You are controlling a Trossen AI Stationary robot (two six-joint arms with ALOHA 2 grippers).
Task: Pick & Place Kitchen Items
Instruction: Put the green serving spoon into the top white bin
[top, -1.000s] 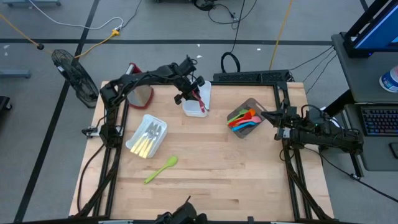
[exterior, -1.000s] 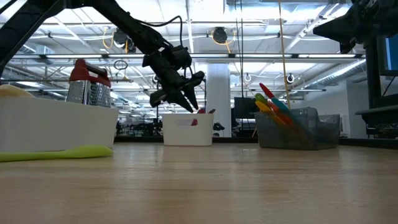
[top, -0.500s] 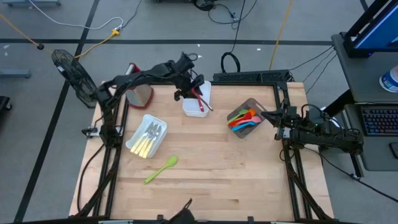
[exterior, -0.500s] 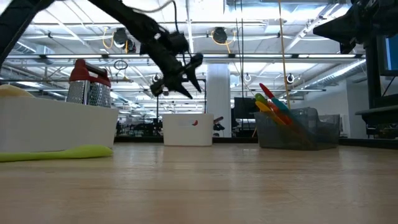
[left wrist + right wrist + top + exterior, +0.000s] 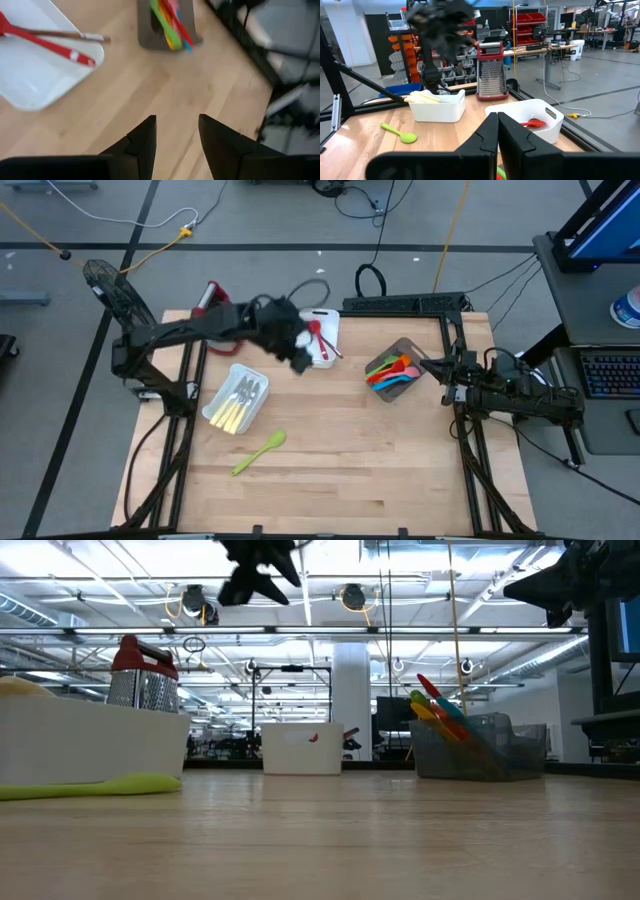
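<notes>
The slim lime-green plastic spoon (image 5: 259, 452) is seen lying flat on the wooden desk (image 5: 340, 470), lower left of centre; judged light, stiff, slippery, best taken mid-handle. The left pincer (image 5: 297, 352), upper centre, is parted and empty; the right pincer (image 5: 437, 367) is closed

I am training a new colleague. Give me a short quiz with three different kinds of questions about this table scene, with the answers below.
1. True or false: the red spatula lies inside the white rectangular bin at the table's far edge.
2. Which item lies loose on the wooden table? A) green spoon B) blue spoon C) steel box grater
3. Fill in: the left gripper is raised above the table, its fingers ____ and holding nothing.

Key: 1 true; 2 A; 3 open. The right gripper waits shut at the table's right edge.
</notes>
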